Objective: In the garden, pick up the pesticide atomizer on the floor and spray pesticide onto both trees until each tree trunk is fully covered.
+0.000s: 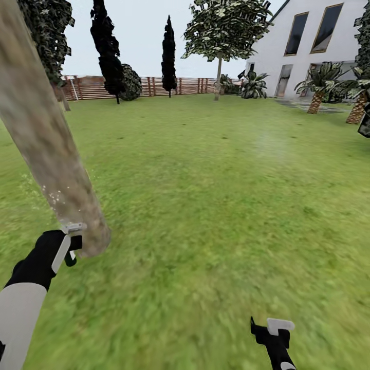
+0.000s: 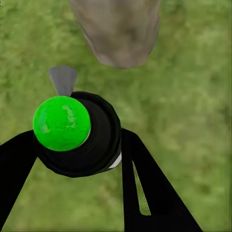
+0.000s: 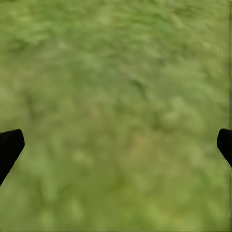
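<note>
Pinching one pesticide atomizer (image 2: 72, 135) in the left claw (image 2: 79, 159), nozzle just beside one tree trunk (image 1: 51, 149) rising from the floor (image 1: 205, 205). Spread wide over grass: one right claw (image 3: 116, 145). Counted two palms (image 1: 316, 85).

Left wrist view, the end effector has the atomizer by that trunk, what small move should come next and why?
Probably keep spraying and sweep slightly up the tree trunk. The left end effector grips the atomizer with its nozzle toward the trunk base, and white specks show only low on it.
</note>
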Controlling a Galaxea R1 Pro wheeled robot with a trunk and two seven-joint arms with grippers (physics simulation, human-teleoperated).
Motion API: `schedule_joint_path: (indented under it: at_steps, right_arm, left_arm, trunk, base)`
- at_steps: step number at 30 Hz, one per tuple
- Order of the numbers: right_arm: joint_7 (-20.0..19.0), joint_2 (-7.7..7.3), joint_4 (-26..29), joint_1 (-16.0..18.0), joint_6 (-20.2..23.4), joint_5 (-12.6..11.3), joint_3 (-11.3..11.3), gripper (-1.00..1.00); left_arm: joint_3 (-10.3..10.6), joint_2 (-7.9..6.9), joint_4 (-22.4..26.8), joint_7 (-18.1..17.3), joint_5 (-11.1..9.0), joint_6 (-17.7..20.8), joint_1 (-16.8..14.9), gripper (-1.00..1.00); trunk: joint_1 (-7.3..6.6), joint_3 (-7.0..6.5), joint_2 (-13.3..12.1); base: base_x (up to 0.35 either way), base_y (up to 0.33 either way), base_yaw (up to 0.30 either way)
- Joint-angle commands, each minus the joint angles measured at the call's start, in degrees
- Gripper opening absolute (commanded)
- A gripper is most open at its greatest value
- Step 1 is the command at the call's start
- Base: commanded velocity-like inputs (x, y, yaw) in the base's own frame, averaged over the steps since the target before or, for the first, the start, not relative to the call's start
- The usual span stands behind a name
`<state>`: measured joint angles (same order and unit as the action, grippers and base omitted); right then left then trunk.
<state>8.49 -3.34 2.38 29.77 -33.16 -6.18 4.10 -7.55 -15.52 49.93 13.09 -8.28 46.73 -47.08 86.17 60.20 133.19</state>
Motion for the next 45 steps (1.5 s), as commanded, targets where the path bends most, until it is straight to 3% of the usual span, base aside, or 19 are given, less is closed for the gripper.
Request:
schedule_joint_path:
  at_steps: [1, 5, 8, 19, 31, 40, 45]
  right_arm:
    - [0.04, 0.00, -0.01, 0.00, -0.15, -0.58, 0.47, 1.00]
    - [0.04, 0.00, -0.01, 0.02, -0.15, -0.58, 0.47, 1.00]
    - [0.04, 0.00, -0.01, 0.00, -0.15, -0.58, 0.47, 1.00]
    - [0.04, 0.00, -0.06, 0.02, -0.15, -0.54, 0.47, 1.00]
    - [0.04, 0.00, -0.02, 0.02, -0.15, -0.53, 0.47, 1.00]
    - [0.04, 0.00, -0.04, 0.02, -0.15, -0.50, 0.47, 1.00]
    - [0.04, 0.00, -0.05, -0.01, -0.15, -0.51, 0.47, 1.00]
  left_arm:
    - [-0.22, -0.02, 0.03, 0.44, -0.59, -1.06, 0.75, -1.00]
    - [-0.51, -0.03, -4.30, 0.50, -0.98, -8.52, 3.09, -1.00]
    - [-0.52, -0.04, -5.12, 0.44, -1.11, -10.82, 3.37, -1.00]
    - [-0.27, 1.93, -4.85, 0.16, -1.40, -11.22, 3.75, -1.00]
    - [-0.27, 2.07, -4.84, 0.18, -1.39, -11.21, 3.83, -1.00]
    - [-0.20, 2.15, -5.00, 0.18, -1.39, -11.17, 3.83, -1.00]
    - [-0.19, 3.31, -5.02, 0.18, -0.78, -11.30, 3.83, -1.00]
  trunk:
    - [0.01, 0.05, 0.02]
    - [0.01, 0.05, 0.02]
    - [0.01, 0.05, 0.02]
    - [0.01, 0.05, 0.02]
    - [0.01, 0.05, 0.02]
    - [0.01, 0.05, 0.02]
    - [0.01, 0.05, 0.02]
  base:
    - [0.215, -0.208, 0.155]
    - [0.235, -0.189, 0.254]
    - [0.210, -0.158, 0.277]
    - [0.142, -0.082, 0.169]
    - [0.313, -0.063, 0.007]
    - [0.240, -0.174, 0.227]
    - [0.121, -0.235, 0.146]
